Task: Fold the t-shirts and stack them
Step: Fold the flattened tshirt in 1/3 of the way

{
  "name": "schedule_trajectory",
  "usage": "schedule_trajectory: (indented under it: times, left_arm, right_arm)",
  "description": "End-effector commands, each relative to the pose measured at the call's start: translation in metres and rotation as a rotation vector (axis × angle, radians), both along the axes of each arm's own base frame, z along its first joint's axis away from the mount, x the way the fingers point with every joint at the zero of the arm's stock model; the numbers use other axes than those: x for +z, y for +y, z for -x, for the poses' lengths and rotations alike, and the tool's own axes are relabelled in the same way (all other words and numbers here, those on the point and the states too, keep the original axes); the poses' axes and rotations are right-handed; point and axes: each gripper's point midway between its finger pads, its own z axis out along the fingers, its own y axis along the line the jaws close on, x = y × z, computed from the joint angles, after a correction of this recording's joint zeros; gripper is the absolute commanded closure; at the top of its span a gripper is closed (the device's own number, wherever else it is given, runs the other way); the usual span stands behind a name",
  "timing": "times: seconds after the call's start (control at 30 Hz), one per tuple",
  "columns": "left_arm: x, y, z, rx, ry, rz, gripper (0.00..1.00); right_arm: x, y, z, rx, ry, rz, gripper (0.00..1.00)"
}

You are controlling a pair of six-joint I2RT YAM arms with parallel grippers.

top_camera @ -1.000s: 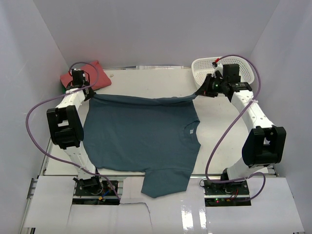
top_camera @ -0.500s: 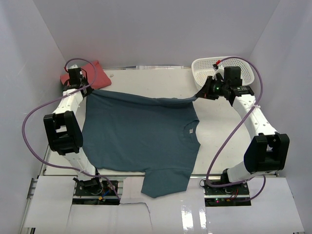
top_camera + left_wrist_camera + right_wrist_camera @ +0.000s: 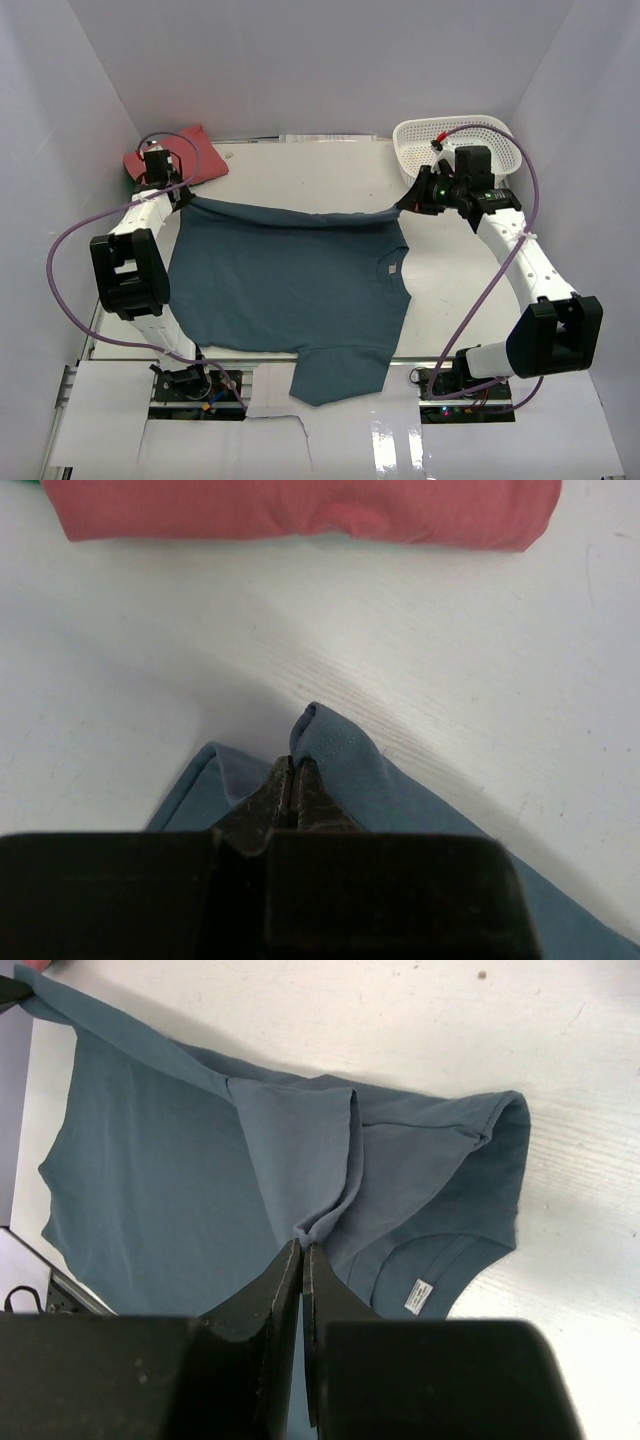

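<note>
1. The blue t-shirt (image 3: 290,280) is spread on the white counter (image 3: 300,170), with its far edge lifted a little. One sleeve reaches past the near edge.
2. The left tool (image 3: 292,770) is clenched tight on one end of that far edge. The right tool (image 3: 302,1250) is clenched tight on the other end.
3. The edge is pulled straight between the two tools, most likely so that it can be laid over neatly for a fold.
4. The blue cloth is soft and thin, so it is bunched into small wrinkles at each pinch. A small white label (image 3: 418,1297) is seen inside the neck.
5. The red t-shirt (image 3: 300,510) is already folded into a flat, puffy block in the far left corner, probably as the start of the stack.
6. A white basket (image 3: 455,122) full of holes is set at the far right, just behind the right tool.
</note>
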Motion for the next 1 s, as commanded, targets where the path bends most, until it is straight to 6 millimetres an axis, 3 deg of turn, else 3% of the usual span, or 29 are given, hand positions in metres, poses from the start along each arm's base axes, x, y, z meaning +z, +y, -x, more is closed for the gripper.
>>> schedule_trajectory:
  times: [0.0, 0.2, 0.47, 0.7, 0.97]
  left_arm:
    - [0.024, 0.003, 0.002, 0.019, -0.061, -0.009, 1.0]
    - [0.015, 0.005, 0.008, 0.04, -0.037, -0.012, 1.0]
    - [0.037, 0.003, 0.011, 0.041, -0.095, -0.011, 1.0]
    - [0.045, 0.003, 0.017, 0.044, -0.11, -0.015, 1.0]
    - [0.031, 0.003, 0.023, 0.055, -0.067, -0.008, 1.0]
  right_arm:
    - [0.009, 0.003, 0.008, -0.002, -0.034, -0.002, 0.92]
    - [0.008, 0.009, 0.017, 0.009, -0.033, 0.002, 0.92]
    - [0.007, 0.014, 0.025, 0.018, -0.027, 0.007, 0.92]
    - [0.004, 0.015, 0.03, 0.024, -0.022, 0.01, 0.92]
    - [0.006, 0.014, 0.037, 0.025, -0.026, 0.008, 0.92]
